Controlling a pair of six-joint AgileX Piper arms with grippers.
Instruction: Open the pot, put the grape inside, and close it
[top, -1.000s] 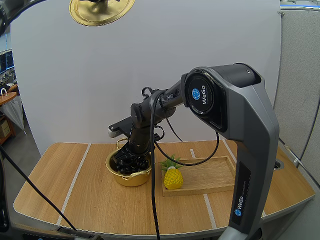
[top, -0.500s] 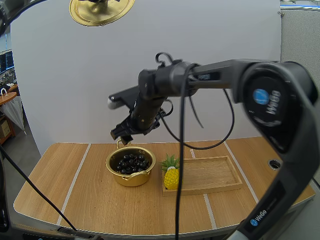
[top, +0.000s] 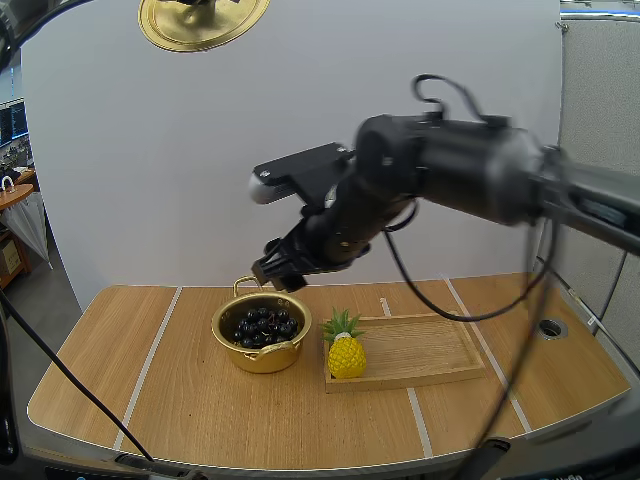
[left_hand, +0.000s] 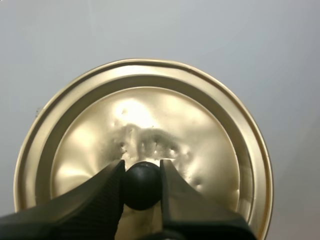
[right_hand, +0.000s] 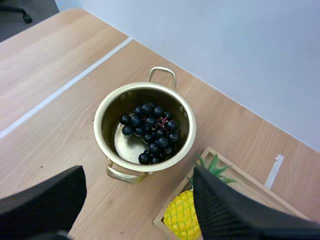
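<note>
by our reckoning the task stood about two thirds done. the pot (top: 258, 350) sat open on the bench (top: 130, 400), and the grapes (right_hand: 150, 132) lay inside it. they were a dark, glossy bunch heaped toward one side of the bottom, with a reddish bit of stem among the berries and bare golden metal beside them. opening and loading looked finished, and only the closing was left.

the lid (left_hand: 150, 120) was high above the bench, well apart from the pot and off toward our left. our left fingers (left_hand: 95, 200) were pinched narrow on its black knob (left_hand: 142, 186), one on each side. the lid was a shallow golden disc with a stepped rim and a few small dents near the centre.

our right fingers (right_hand: 45, 200) stood wide apart with nothing between them, above the pot and clear of its rim. just beside the pot, a toy pineapple (top: 346, 356) stood at the nearest end of a wooden tray (top: 430, 350). we judged that the lid would need to come down level and centred, once the right arm was out of its way.
</note>
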